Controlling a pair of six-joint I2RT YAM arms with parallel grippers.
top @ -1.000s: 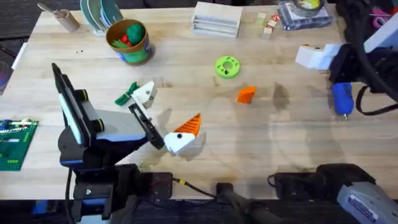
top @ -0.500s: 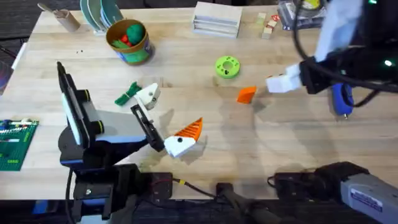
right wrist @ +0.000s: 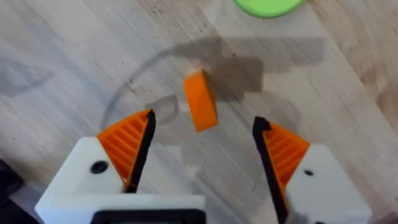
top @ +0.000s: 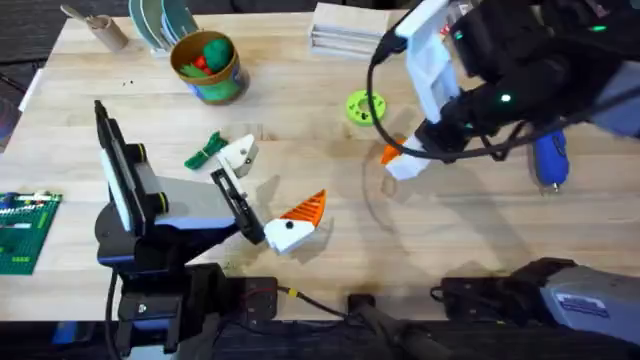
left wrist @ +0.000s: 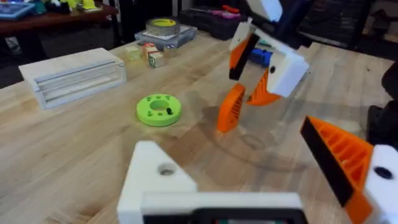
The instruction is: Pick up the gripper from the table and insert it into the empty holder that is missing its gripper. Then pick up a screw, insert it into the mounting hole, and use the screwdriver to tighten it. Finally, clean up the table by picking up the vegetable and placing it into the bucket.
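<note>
The loose orange gripper (right wrist: 201,101) lies on the table, and in the left wrist view this gripper (left wrist: 231,109) sits near the green disc. My right gripper (right wrist: 202,146) hovers open just above it, its fingers (right wrist: 127,146) on either side and apart from it; from overhead the right gripper (top: 400,160) covers the spot. My left gripper (top: 268,185) rests open, one finger the bare white holder (top: 238,153), the other orange-tipped. The vegetable (top: 205,150) lies beside the holder. The screwdriver (top: 550,160) is at the right, the bucket (top: 207,65) far left. A screw is in the green disc.
A green ring disc (top: 365,107) sits just beyond the wedge. A clear box (top: 345,30) and small blocks lie along the far edge. A green baseplate (top: 25,230) is at the left edge. The bucket holds a green ball and a red toy.
My right arm has swept in from the right edge toward the middle and lowered its open gripper over the loose orange wedge. The left arm has stayed put.
</note>
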